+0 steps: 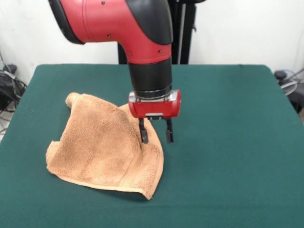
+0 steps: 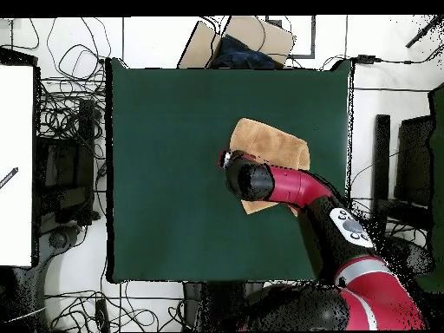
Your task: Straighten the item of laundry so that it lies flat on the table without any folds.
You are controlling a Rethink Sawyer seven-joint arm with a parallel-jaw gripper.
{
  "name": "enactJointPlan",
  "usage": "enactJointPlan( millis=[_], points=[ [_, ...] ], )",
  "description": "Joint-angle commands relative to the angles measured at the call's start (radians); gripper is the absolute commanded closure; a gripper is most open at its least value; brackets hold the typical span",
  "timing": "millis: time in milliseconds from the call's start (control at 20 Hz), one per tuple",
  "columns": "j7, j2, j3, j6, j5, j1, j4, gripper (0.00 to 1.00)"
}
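No legible text (anywhere visible)

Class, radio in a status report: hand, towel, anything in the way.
Hand open, at towel's raised edge. Towel rumpled, one corner rolled, not flat. Table around it: nothing in the way.

1. One orange-tan towel point(image 1: 102, 147) lies left of centre in the front view.
2. One desk point(image 1: 228, 142) with a dark green cover fills most of the frame.
3. One red and black robot arm point(image 1: 118, 23) enters from the top.
4. One end effector point(image 1: 156, 133) hangs near the centre, with two dark fingers point(image 1: 143, 133) visible.
5. One brown cardboard box point(image 2: 208, 43) sits at the upper middle of the overhead view.
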Motion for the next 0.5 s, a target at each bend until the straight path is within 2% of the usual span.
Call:
enactJointPlan(
  millis=[50, 500],
  points=[
    [-0.051, 0.08, 0.052, 0.081, -0.066, -0.021, -0.066, 0.0],
    [-0.061, 0.134, 0.073, 0.068, -0.082, -0.039, -0.092, 0.0]
  ],
)
